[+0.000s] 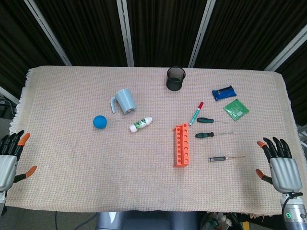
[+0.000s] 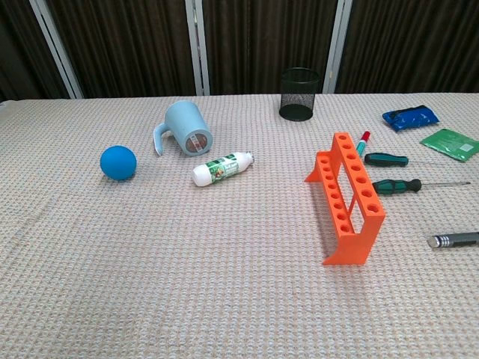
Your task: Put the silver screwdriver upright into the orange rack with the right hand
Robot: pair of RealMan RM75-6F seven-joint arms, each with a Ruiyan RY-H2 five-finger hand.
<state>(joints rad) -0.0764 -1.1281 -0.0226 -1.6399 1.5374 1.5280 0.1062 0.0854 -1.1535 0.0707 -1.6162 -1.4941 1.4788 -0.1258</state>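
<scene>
The silver screwdriver (image 1: 224,157) lies flat on the cloth, to the right of the orange rack (image 1: 182,144), tip pointing right; the chest view shows only its handle end (image 2: 453,240) at the right edge. The rack (image 2: 350,196) stands upright with a row of empty holes. My right hand (image 1: 281,166) hovers over the table's right front edge, fingers spread, holding nothing, well right of the screwdriver. Over at the left front edge my left hand (image 1: 9,160) is open and empty too. Neither hand shows in the chest view.
Two green-handled screwdrivers (image 1: 211,135) (image 1: 207,120) and a red-capped marker (image 1: 196,113) lie right of the rack. Behind are a black mesh cup (image 1: 175,78), blue packet (image 1: 224,92) and green packet (image 1: 236,109). Left of the rack: white bottle (image 1: 140,124), tipped blue mug (image 1: 124,101), blue ball (image 1: 100,121).
</scene>
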